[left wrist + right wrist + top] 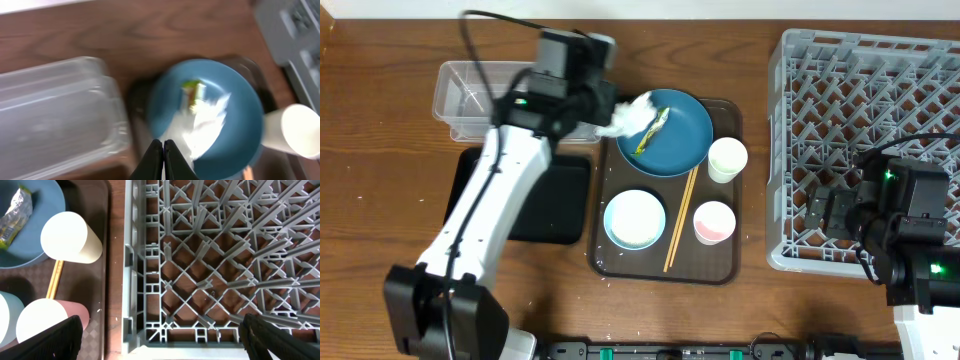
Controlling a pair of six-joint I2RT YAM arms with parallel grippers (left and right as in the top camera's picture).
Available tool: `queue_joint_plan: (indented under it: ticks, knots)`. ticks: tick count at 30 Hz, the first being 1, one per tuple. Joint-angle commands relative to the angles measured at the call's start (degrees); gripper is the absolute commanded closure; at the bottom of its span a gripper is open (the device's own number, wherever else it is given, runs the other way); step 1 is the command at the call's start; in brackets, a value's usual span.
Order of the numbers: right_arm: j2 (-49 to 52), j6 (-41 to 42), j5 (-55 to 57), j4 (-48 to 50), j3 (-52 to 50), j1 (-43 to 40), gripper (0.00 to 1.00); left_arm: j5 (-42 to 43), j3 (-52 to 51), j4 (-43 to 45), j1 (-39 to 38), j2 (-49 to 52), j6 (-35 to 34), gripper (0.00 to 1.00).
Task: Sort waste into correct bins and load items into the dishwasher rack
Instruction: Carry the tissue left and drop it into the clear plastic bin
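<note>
- Because the left jaws are pressed together with only a thin seam between them and the crumpled white tissue trails off their tips, I judge they are pinching a corner of it. The left wrist view is blurred, so how firm the hold is cannot be told.
- The tissue hangs over the left rim of the blue plate, on the side facing the clear tub. That fits carrying it to a bin. The black tray lies just below the tub, partly under the left arm.
- The yellow-green wrapper lies on the plate just beside the tissue and is not gripped.
- The right jaws are spread wide and hold nothing. They hover over the near-left corner of the dishwasher rack, probably waiting clear of the left arm's work.
- On the brown serving tray are the plate, the pale-blue bowl, the upper cup, the lower cup and the chopsticks. The rack itself looks unloaded.
- Both tray and rack rest on the desk, close together, which keeps the loading reach short.
- Rice grains are too small to make out.
</note>
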Motion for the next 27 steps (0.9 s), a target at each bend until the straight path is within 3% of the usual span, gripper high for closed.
queue_joint_plan:
  ticks: [1,8,13,14,16,19,22,27]
  knots:
    - [-0.2,-0.6,0.0,-0.2,1.2,0.1,0.01,-0.8,0.6,0.3,5.4,0.1,0.2,0.94]
    - [-0.2,-0.6,-0.1,-0.2,1.2,0.1,0.01,-0.7,0.6,3.9,14.1,0.7,0.2,0.94]
    - [-0.2,-0.6,0.0,-0.2,1.2,0.1,0.01,1.4,0.6,0.0,15.3,0.7,0.2,0.94]
    - [-0.2,-0.6,0.0,-0.2,1.2,0.1,0.01,2.8,0.6,-1.4,15.1,0.7,0.2,0.89]
    - [-0.2,-0.6,0.0,-0.2,1.2,0.1,0.01,6.9,0.4,-4.5,14.6,0.7,0.2,0.6]
    - [-0.2,-0.6,0.0,-0.2,1.2,0.1,0.01,9.9,-0.4,-8.6,13.0,0.7,0.2,0.4]
    - [-0.2,-0.6,0.0,-0.2,1.2,0.1,0.01,9.8,-2.1,-10.5,11.0,0.7,0.2,0.32]
    - [-0.2,-0.6,0.0,-0.2,1.2,0.1,0.01,6.6,-5.9,-9.2,7.6,1.5,2.5,0.29]
